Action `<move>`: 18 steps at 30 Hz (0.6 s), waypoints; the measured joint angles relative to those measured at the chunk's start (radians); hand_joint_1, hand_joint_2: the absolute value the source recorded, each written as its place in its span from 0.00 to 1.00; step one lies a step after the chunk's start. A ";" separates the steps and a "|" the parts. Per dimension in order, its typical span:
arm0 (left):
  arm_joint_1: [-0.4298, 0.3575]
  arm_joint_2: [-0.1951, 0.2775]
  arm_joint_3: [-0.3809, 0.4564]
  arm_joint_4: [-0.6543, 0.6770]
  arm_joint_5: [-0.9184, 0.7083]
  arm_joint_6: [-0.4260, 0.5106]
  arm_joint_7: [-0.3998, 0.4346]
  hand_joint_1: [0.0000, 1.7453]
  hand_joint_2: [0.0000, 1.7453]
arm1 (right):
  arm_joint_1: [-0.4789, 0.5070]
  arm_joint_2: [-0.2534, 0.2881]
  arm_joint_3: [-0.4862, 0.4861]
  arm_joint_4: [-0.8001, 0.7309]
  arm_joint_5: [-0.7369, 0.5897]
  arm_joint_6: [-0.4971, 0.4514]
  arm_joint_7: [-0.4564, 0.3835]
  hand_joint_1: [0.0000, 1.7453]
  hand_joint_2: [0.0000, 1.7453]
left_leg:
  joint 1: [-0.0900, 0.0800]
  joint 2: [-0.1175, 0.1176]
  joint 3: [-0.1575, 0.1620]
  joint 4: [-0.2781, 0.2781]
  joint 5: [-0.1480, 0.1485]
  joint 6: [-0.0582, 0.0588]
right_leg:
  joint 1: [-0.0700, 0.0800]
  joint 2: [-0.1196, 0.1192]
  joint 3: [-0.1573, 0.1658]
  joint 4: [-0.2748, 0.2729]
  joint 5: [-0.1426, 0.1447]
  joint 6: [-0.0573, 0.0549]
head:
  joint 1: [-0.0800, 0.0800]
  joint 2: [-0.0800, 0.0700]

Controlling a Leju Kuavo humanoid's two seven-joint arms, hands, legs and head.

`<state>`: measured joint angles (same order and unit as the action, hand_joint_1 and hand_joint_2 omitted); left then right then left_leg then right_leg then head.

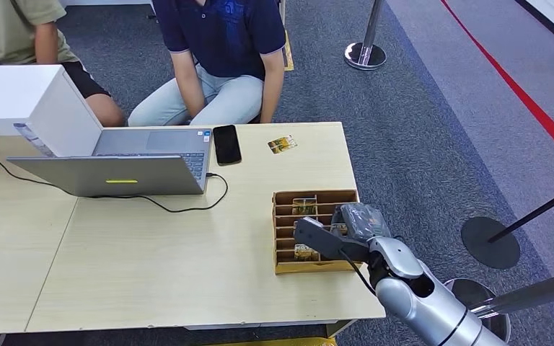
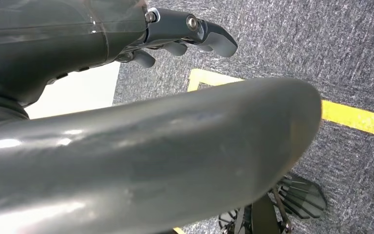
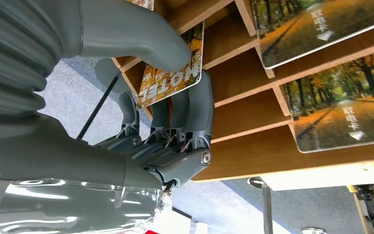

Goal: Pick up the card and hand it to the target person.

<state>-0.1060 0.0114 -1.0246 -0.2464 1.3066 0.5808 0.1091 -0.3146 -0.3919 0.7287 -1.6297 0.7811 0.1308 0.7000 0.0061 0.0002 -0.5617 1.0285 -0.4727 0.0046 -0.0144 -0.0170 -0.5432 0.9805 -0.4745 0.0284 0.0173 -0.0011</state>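
Pinching a card in the slotted rack: pick-up step in hand.
Bench spans the head view; the wooden rack sits lower right of centre. Right hand rests over it, thumb and fingers closed on the card, which is not yet clear of its slot. Left hand hangs above the floor, fingers loosely curled, holding nothing. Next, by judgement: lift the card clear, then carry it to the person seated at upper centre.

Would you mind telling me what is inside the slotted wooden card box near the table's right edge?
The card box holds autumn-scene cards standing in its slots. The right hand pinches one card between thumb and fingers. That hand covers the box's right part, so further cards there cannot be seen.
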 joint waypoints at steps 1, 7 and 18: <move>0.000 0.000 0.000 0.000 0.000 0.000 -0.001 0.00 0.00 | 0.002 0.000 -0.001 0.000 0.003 0.003 0.000 0.65 1.00 | 0.000 0.000 0.000 0.000 0.000 0.000 | 0.000 0.000 0.000 0.000 0.000 0.000 | 0.000 0.000; 0.000 0.000 0.000 0.000 0.004 0.000 -0.012 0.00 0.00 | 0.014 -0.005 -0.013 0.000 0.019 0.016 0.000 1.00 1.00 | 0.000 0.000 0.000 0.000 0.000 0.000 | 0.000 0.000 0.000 0.000 0.000 0.000 | 0.000 0.000; 0.000 0.000 0.002 0.000 0.014 0.000 -0.021 0.00 0.00 | 0.023 -0.009 -0.031 0.000 0.022 0.015 0.000 1.00 1.00 | 0.000 0.001 0.001 0.000 0.000 0.000 | 0.000 0.001 0.000 0.000 0.000 0.000 | 0.000 0.000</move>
<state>-0.1057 0.0114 -1.0231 -0.2464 1.3203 0.5805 0.0885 -0.2919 -0.4006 0.6982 -1.6300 0.8034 0.1461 0.6996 0.0061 0.0010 -0.5612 1.0285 -0.4727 0.0046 -0.0143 -0.0164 -0.5431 0.9804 -0.4745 0.0284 0.0172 -0.0011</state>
